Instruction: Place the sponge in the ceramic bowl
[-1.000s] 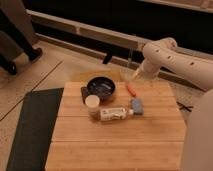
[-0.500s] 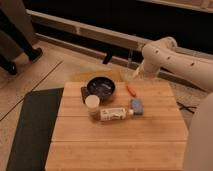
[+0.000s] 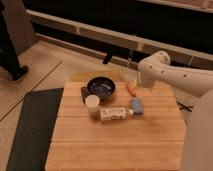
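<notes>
Whether the gripper (image 3: 131,79) is spread or pinched cannot be told; it has moved clearly down and nearer, hovering by the wooden table's (image 3: 115,145) far edge. The blue sponge (image 3: 136,105) still lies on the boards right of the dark ceramic bowl (image 3: 101,88), not in it.

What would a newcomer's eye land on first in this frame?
The big white arm reaching in from the right, its gripper hanging over the far edge of the wooden table. Next comes the cluster on the table's far half: the dark ceramic bowl at the back, and the blue sponge lying to its right, nearer the arm. A white bottle lies on its side beside the sponge.
</notes>
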Robot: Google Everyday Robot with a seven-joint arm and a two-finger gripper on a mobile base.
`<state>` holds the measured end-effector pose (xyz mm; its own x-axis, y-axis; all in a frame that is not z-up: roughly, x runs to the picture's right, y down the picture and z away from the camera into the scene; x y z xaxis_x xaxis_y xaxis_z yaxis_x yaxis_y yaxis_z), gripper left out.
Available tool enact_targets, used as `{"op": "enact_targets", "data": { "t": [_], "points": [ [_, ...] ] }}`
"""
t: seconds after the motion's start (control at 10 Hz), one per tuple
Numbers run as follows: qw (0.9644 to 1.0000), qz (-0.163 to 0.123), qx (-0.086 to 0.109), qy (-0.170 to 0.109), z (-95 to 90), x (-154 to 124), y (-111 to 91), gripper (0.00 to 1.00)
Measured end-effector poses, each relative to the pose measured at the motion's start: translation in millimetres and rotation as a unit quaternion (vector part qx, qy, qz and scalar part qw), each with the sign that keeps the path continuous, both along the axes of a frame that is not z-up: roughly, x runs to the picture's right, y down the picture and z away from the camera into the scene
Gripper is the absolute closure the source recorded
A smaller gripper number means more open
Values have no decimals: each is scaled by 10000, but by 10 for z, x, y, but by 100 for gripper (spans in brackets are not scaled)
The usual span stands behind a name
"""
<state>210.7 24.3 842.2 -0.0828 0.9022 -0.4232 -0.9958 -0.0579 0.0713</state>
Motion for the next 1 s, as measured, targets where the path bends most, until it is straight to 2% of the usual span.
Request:
{"op": "enact_targets", "data": {
  "t": [0.2, 0.4, 0.7, 0.9, 1.0],
  "points": [
    [9995, -133, -269, -41, 188, -88, 132, 35],
    [9974, -259, -668, -57, 377, -163, 330, 35],
    [9921, -384, -1193, 99, 588, -111, 575, 35],
    [9894, -327, -1397, 220, 673, -48, 638, 35],
    [9867, -270, -1573, 325, 738, 8, 705, 35]
  ]
}}
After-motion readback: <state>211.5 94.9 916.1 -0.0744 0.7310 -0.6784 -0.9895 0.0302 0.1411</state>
